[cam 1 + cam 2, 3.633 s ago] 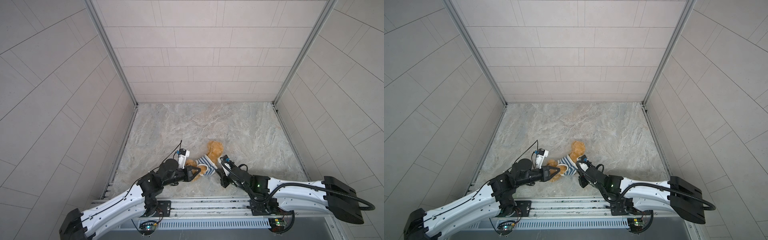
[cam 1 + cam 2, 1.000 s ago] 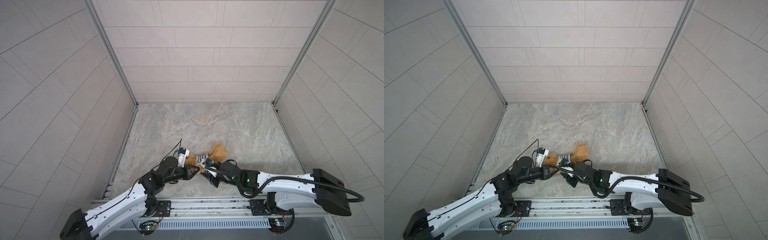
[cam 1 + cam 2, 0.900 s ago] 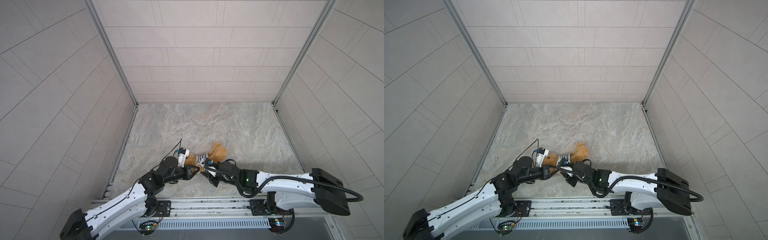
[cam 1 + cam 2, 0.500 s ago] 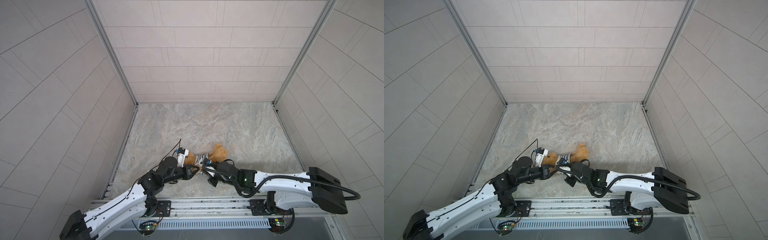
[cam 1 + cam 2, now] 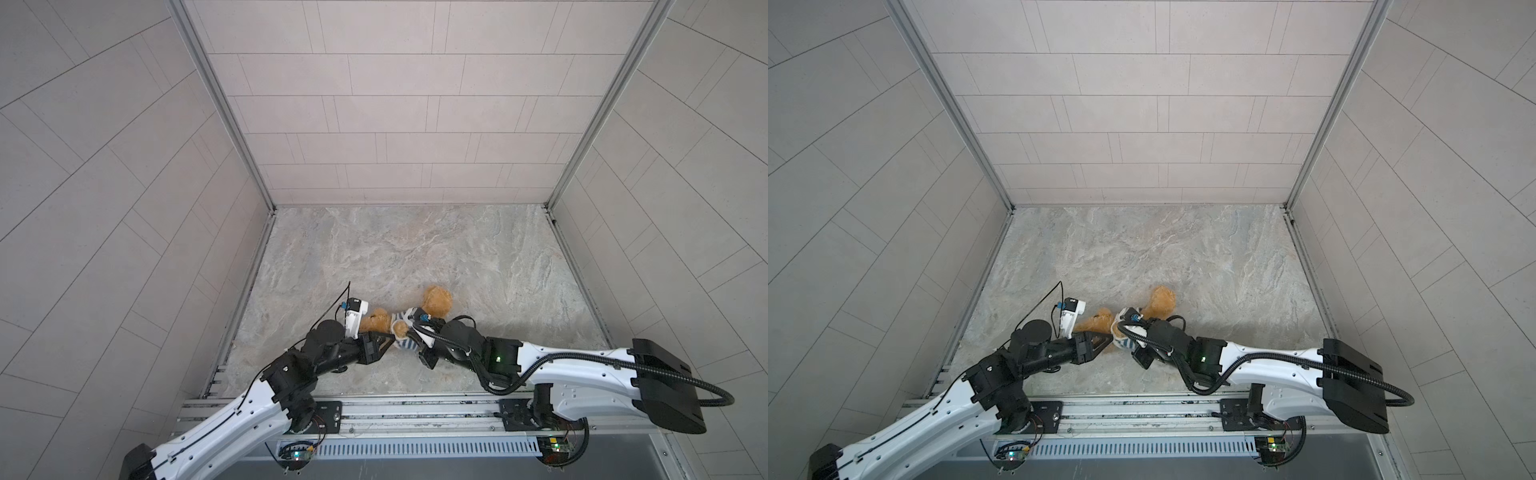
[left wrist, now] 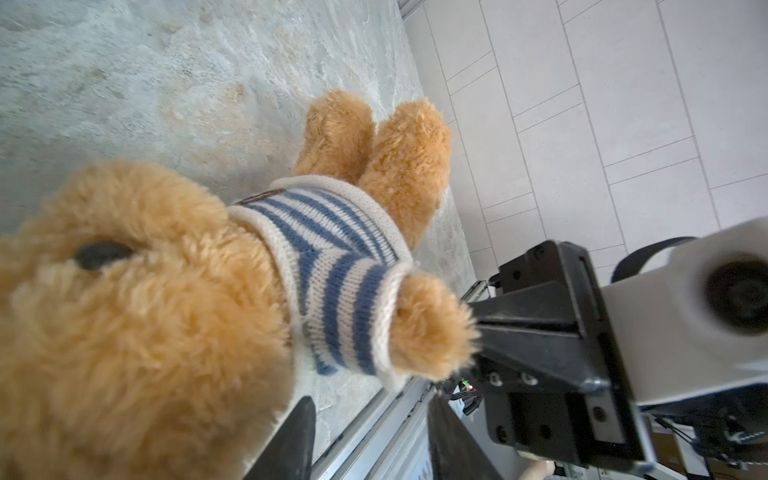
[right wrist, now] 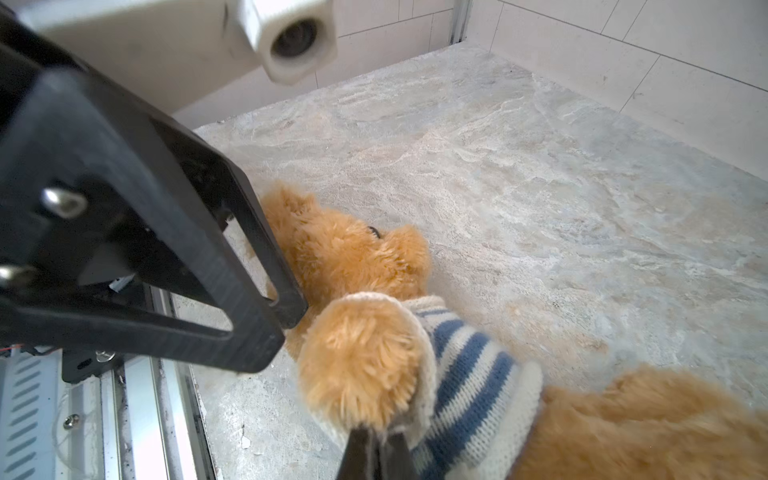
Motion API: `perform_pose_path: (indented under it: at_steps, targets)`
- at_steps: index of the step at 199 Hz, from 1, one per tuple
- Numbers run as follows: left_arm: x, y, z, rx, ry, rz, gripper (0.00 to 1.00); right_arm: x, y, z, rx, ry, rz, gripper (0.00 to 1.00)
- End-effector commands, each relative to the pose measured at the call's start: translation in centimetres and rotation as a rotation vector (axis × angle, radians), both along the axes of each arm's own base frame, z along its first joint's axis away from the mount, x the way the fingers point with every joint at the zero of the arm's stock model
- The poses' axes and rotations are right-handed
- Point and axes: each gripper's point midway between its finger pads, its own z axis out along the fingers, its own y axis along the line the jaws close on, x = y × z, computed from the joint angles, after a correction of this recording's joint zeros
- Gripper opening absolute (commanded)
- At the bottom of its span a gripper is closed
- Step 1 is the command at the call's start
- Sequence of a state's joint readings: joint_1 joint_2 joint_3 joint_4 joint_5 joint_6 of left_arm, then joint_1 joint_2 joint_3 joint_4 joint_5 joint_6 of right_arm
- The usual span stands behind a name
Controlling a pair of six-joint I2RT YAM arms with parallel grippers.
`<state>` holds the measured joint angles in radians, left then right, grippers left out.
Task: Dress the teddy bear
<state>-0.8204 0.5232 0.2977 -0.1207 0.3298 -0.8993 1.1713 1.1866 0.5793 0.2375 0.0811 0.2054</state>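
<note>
The teddy bear (image 5: 376, 321) (image 5: 1096, 321) lies near the front of the floor, with its head (image 6: 124, 299) towards my left arm and its legs (image 5: 436, 301) pointing away. It wears a blue-and-white striped shirt (image 6: 332, 249) (image 7: 469, 374), and one paw (image 7: 361, 357) pokes out of a sleeve. My left gripper (image 5: 388, 338) (image 6: 370, 449) is open beside the head, with nothing between its fingers (image 7: 249, 345). My right gripper (image 7: 374, 444) (image 5: 417, 334) is shut on the sleeve's white cuff, under the paw.
The marble floor (image 5: 415, 249) is boxed in by tiled walls on three sides. A metal rail (image 5: 415, 409) runs along the front edge, close behind both grippers. The two wrists almost meet over the bear.
My left jaws have opened and let go by the bear's head. My right gripper has shut on the sleeve cuff. Since the earliest frames the right arm has reached further left.
</note>
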Motion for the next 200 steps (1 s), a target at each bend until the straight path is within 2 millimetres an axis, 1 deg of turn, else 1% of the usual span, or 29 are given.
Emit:
perform_pose_path:
  at_steps: [1,42,73,130,153,168,200]
  targets:
    - [0.3,0.2,-1.2,0.026,0.005,0.015,0.45,-0.1,0.6,2.3,0.105,0.000,0.003,0.00]
    - [1.2,0.0,-2.1,0.066,0.009,0.036,0.43,-0.7,1.4,3.3,0.148,0.016,0.035,0.00]
    - [2.1,-0.9,-1.4,0.040,-0.010,0.045,0.41,-1.1,1.9,3.5,0.159,0.026,0.049,0.00]
    - [3.1,-1.6,-2.2,0.063,-0.002,0.055,0.20,-1.5,2.2,4.1,0.183,0.025,0.057,0.00]
    - [3.3,-1.4,-2.5,0.072,-0.003,0.069,0.07,-1.5,2.0,4.3,0.189,0.024,0.053,0.00]
    - [3.3,-1.2,-2.8,0.078,-0.001,0.077,0.00,-1.5,1.7,4.4,0.194,0.023,0.048,0.00]
    - [3.2,-0.9,-3.7,0.096,0.008,0.086,0.00,-1.6,0.9,4.7,0.208,0.018,0.033,0.00]
